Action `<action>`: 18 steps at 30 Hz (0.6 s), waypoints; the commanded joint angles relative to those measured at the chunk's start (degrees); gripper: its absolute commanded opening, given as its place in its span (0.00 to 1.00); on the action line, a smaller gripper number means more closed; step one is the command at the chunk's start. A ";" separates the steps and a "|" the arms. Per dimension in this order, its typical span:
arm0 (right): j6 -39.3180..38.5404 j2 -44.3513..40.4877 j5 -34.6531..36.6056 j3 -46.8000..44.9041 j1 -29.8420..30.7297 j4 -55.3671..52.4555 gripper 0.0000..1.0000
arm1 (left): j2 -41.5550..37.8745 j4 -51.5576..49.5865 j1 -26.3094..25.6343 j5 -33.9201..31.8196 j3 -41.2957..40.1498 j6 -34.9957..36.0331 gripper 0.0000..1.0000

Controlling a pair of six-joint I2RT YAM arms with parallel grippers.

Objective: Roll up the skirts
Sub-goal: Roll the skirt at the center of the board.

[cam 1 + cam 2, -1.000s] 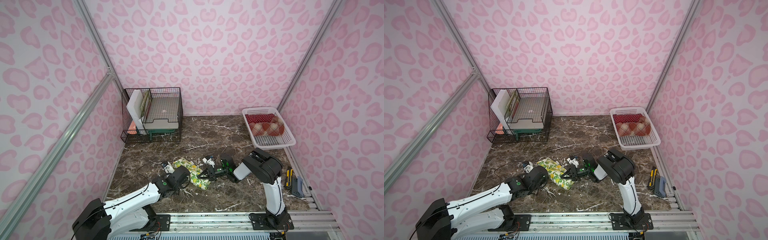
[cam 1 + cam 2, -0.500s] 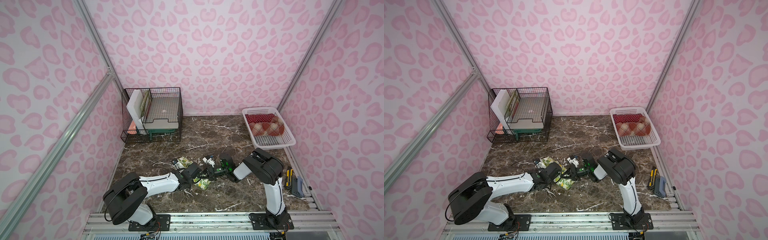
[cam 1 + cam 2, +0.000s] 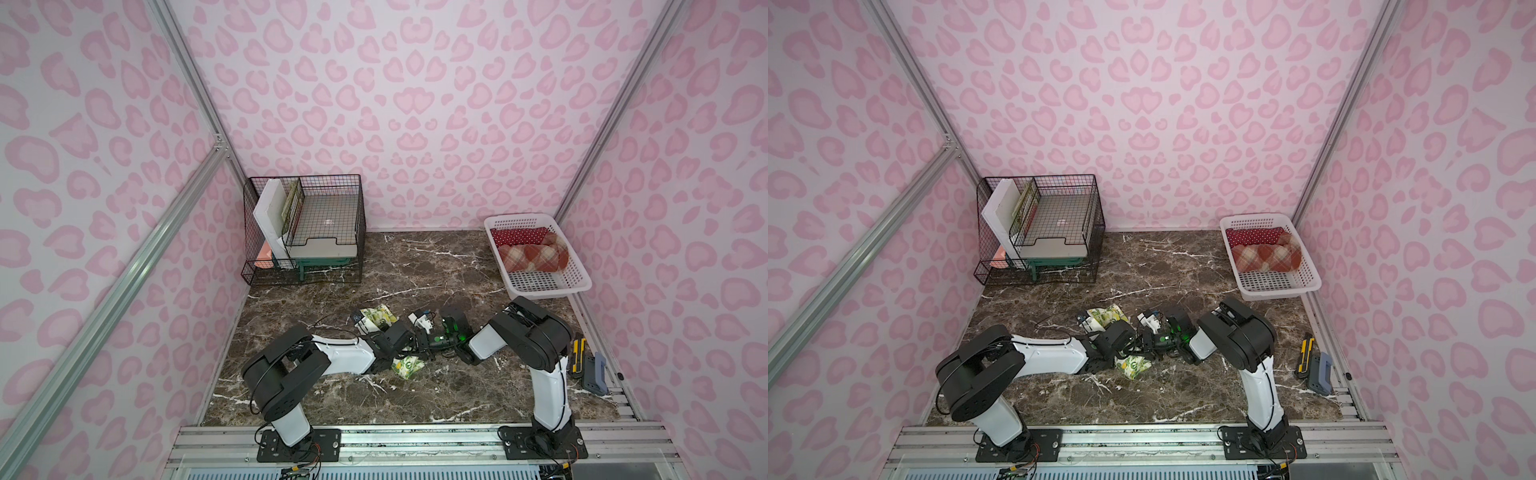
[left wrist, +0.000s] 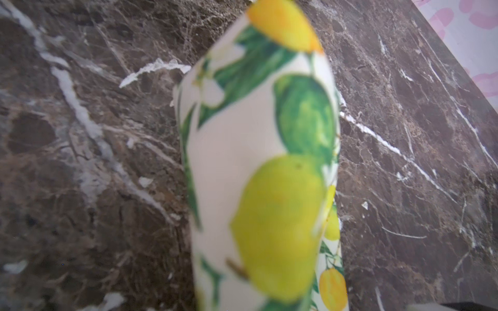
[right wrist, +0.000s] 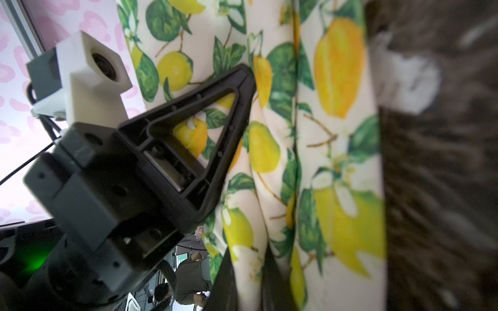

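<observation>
The cream lemon skirt (image 3: 409,365) lies bunched at the middle of the marble table, and another part of it (image 3: 378,318) shows behind the arms. My left gripper (image 3: 405,347) and right gripper (image 3: 426,343) meet over it. In the right wrist view my right gripper (image 5: 248,274) is shut on a fold of the lemon skirt (image 5: 336,134). My left gripper (image 5: 249,79) has its black tip pressed into a crease of the same cloth. In the left wrist view the lemon skirt (image 4: 258,175) fills the middle and hides the jaws. The red polka-dot skirt (image 3: 517,236) and the plaid skirt (image 3: 532,257) lie rolled in the basket.
The white perforated basket (image 3: 548,289) stands at the back right. A black wire rack (image 3: 303,228) with trays and boards sits at the back left. A yellow box cutter (image 3: 577,353) and a grey-blue tool (image 3: 596,372) lie by the right edge.
My left arm has swung in from the front left to the middle of the lemon skirt and its jaws have closed on the cloth. The right arm has stayed put.
</observation>
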 commanded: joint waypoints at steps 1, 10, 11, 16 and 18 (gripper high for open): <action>-1.85 -0.03 4.34 -1.18 -0.20 -13.76 0.00 | 0.34 -3.80 0.25 11.56 -1.62 2.45 0.00; -19.30 -15.79 13.65 -1.13 -2.41 -40.78 0.55 | -1.13 -9.70 5.88 20.06 3.32 20.38 0.00; -21.13 -17.95 15.11 -1.19 -2.54 -44.02 0.56 | -0.65 -12.24 6.48 20.80 4.61 21.85 0.00; -27.38 -30.60 24.80 -2.19 -5.31 -58.33 0.57 | -0.53 -19.86 7.47 23.86 8.51 30.76 0.00; -29.64 -34.72 27.80 -1.61 -7.56 -62.79 0.58 | 0.05 -22.01 7.57 25.61 10.42 33.90 0.00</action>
